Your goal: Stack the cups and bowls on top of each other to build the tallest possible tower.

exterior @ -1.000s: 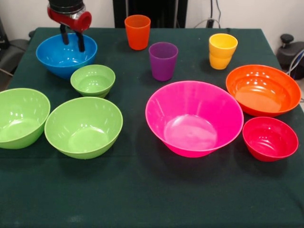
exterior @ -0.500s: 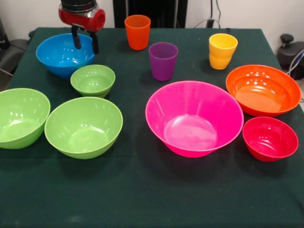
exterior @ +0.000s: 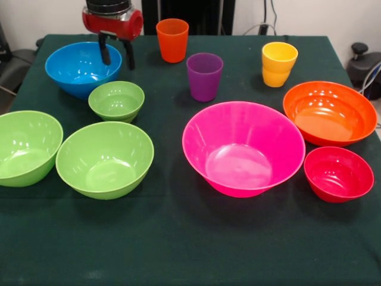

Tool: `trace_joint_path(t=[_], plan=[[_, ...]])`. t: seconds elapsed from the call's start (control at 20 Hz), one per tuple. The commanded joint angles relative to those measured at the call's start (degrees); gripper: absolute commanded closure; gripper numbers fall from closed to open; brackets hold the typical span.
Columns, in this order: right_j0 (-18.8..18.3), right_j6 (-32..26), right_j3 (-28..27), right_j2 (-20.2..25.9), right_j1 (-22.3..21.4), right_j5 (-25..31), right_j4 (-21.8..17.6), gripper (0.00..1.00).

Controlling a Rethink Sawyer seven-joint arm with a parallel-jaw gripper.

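In the front view my gripper (exterior: 116, 57) hangs open and empty at the far left, its two black fingers straddling the right rim of the blue bowl (exterior: 74, 67). A small lime green bowl (exterior: 116, 100) sits just in front of it, with two larger lime green bowls (exterior: 105, 158) (exterior: 27, 147) nearer the camera. The orange cup (exterior: 172, 39), purple cup (exterior: 204, 76) and yellow cup (exterior: 278, 64) stand along the far side. The large pink bowl (exterior: 243, 147), orange bowl (exterior: 329, 112) and small red bowl (exterior: 338, 173) sit on the right. Nothing is stacked.
Everything rests on a dark green tablecloth (exterior: 190, 244). The robot's black pedestal (exterior: 196, 15) stands behind the far edge. A dark object (exterior: 363, 65) sits off the table at the right.
My gripper has moved rightward, from over the middle of the blue bowl to its right rim. It stays open and empty. No bowl or cup has moved.
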Motion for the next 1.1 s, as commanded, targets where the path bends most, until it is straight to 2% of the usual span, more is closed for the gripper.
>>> trace_joint_path(t=[0.05,0.4,0.6,1.1], plan=[[2.8,-12.5,0.8,3.1,2.4,1.2,-7.0,0.0],[3.1,-13.9,-1.8,3.1,6.3,1.0,-10.9,0.0],[3.7,-12.8,-2.3,2.8,7.3,0.7,-12.5,0.0],[1.8,-14.9,-3.7,3.7,8.4,2.3,-12.6,0.0]])
